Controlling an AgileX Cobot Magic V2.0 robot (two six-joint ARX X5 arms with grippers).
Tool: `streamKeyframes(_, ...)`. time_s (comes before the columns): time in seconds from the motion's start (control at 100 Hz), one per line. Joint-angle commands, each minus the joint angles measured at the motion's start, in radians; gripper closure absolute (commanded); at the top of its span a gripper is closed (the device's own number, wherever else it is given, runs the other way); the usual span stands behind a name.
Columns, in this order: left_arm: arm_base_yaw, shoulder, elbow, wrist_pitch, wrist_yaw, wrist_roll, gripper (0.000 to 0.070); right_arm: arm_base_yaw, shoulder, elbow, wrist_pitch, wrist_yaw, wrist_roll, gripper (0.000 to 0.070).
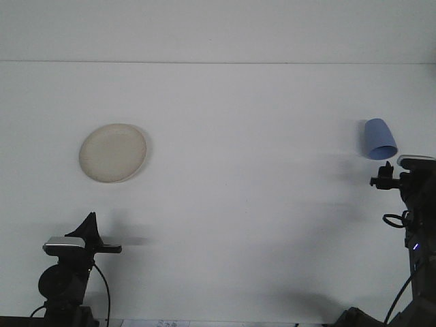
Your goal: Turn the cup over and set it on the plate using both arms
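A blue cup lies tipped on its side at three o'clock on the counter, mouth toward five o'clock. A round cream plate rests flat at nine o'clock, well apart.

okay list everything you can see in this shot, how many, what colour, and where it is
plate: one, cream, left part of the table, nothing on it
cup: one, blue, far right of the table, lying tilted with its mouth toward the camera
table: one, white, fills most of the view
left gripper: one, black, low at the near left edge, well short of the plate
right gripper: one, black, raised at the right edge, just in front of the cup
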Motion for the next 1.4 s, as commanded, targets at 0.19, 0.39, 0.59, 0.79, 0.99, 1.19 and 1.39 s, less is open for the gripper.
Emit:
streamKeyframes(0.19,0.002,-0.001,-0.019,0.01,0.0,-0.002,0.0685,-0.034,0.224,0.022,0.303,-0.051,-0.008,0.0225)
streamKeyframes(0.39,0.002,-0.001,-0.019,0.01,0.0,-0.002,0.0685,-0.033,0.4,0.064,0.443,-0.072,0.001,0.0292)
streamKeyframes(0.59,0.002,-0.001,-0.019,0.01,0.0,-0.002,0.0685,-0.033,0.555,0.186,0.443,-0.109,0.002,0.0292)
streamKeyframes(0.79,0.002,-0.001,-0.019,0.01,0.0,-0.002,0.0685,-0.029,0.657,0.297,0.443,-0.16,0.01,0.0301)
streamKeyframes(0.99,0.002,-0.001,-0.019,0.01,0.0,-0.002,0.0685,-0.024,0.71,0.351,0.452,-0.207,0.01,0.0528)
streamKeyframes(1.19,0.002,-0.001,-0.019,0.01,0.0,-0.002,0.0685,-0.023,0.723,0.354,0.481,-0.256,0.011,0.07)
streamKeyframes(1.39,0.002,-0.001,-0.019,0.01,0.0,-0.002,0.0685,-0.023,0.659,0.355,0.447,-0.282,0.146,0.07)
